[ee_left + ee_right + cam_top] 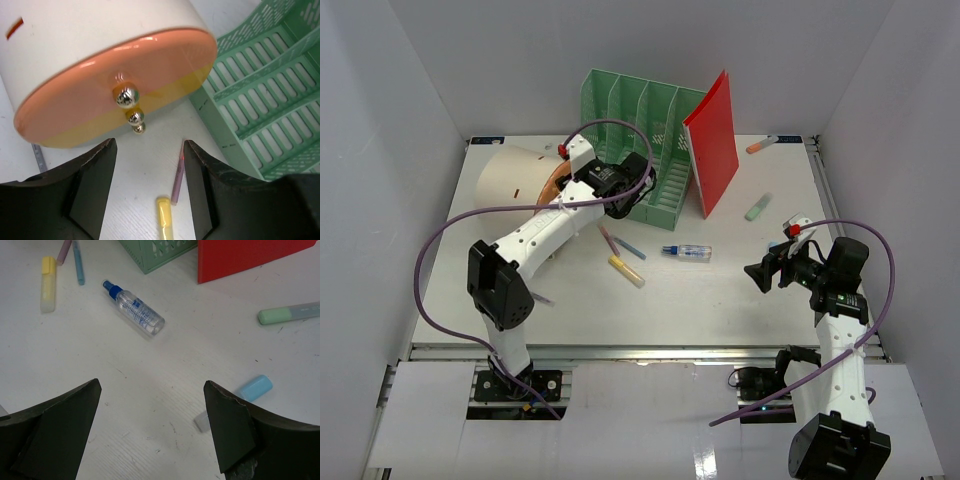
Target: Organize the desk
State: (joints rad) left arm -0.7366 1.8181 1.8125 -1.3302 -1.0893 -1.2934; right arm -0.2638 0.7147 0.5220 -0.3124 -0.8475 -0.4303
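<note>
In front of the green file rack, the desk carries a loose yellow highlighter and spray bottle — little looks sorted. Left gripper just beside the rack, right gripper well right of it — both spread, empty.

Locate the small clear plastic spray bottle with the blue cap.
In the top view, the spray bottle lies on its side near the middle of the white desk, in front of the green slotted file rack, right of the yellow highlighter.
</note>
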